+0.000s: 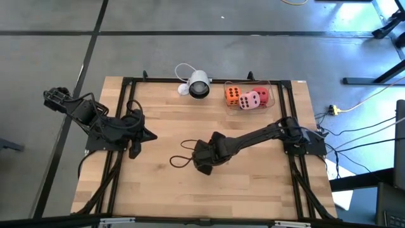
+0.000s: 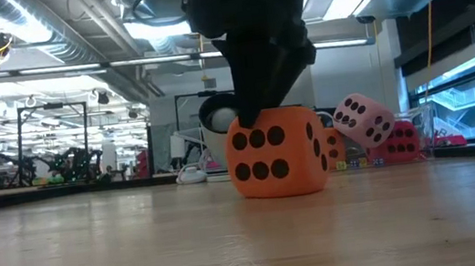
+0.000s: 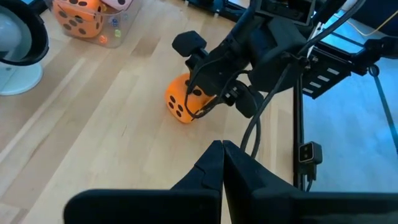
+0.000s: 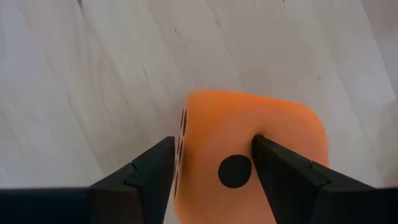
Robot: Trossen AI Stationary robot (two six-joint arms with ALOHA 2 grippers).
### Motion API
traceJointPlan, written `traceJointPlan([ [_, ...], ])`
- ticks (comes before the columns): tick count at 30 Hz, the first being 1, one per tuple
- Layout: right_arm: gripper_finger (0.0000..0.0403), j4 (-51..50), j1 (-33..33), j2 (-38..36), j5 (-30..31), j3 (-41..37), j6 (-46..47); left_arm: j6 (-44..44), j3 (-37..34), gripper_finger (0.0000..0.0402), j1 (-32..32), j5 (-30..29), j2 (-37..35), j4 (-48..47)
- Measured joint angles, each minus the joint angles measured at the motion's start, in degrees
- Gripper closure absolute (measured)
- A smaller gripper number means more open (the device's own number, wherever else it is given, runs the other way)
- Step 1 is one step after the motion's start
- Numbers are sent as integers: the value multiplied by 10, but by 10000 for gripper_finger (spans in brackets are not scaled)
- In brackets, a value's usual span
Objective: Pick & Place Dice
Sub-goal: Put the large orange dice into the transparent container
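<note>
Your right claw (image 4: 214,165) is poised over one orange die (image 4: 249,155) sitting on the surface (image 1: 253,190) mid-way, while three dice (image 1: 247,97) lie in the clear tray (image 1: 273,95) at the far edge, and the left claw (image 3: 222,163) waits clenched, so you look partway through.

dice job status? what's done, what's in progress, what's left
Done, by the look of it: an orange die, a pink die and a red die sit in the clear bin at the table's far edge. In progress: the right gripper has its fingers over another orange die resting mid-table. Left: grip it, lift it and move it. The left gripper waits shut at the left side.
</note>
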Motion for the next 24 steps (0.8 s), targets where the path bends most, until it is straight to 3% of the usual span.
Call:
traceJointPlan([
  [4, 216, -1, 0, 0, 17, 0, 15, 0, 0, 397, 0, 2, 0, 0],
  [11, 323, 0, -1, 0, 4, 0, 19, 0, 0, 397, 0, 2, 0, 0],
  [24, 331, 9, -2, 0, -2, 0, 68, 8, 0, 397, 0, 1, -6, 0],
])
